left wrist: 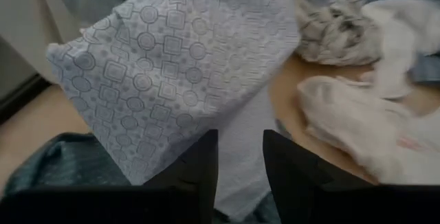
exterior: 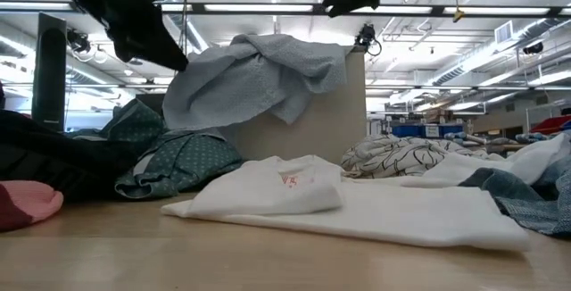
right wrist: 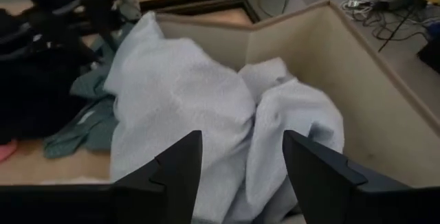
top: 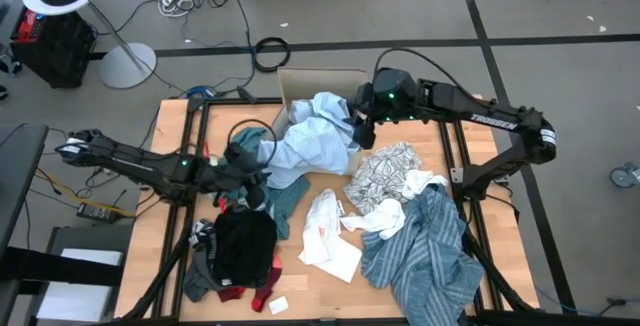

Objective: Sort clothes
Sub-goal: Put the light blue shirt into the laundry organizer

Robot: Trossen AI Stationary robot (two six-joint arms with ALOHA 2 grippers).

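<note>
The large light-blue shirt lies half in the tan cardboard box and hangs over its near wall down onto the table; it also shows in the low view. My right gripper is open, above the part of the shirt inside the box. My left gripper is open, at the shirt's hanging part beside the teal piece. I cannot see that either gripper touches the cloth. On the table lie a black piece, a white piece and the blue-white striped shirt.
A black-and-white patterned piece lies right of the box, with another white piece near it. Small red items lie by the near edge, under the black piece. Bare wood shows at the table's left.
</note>
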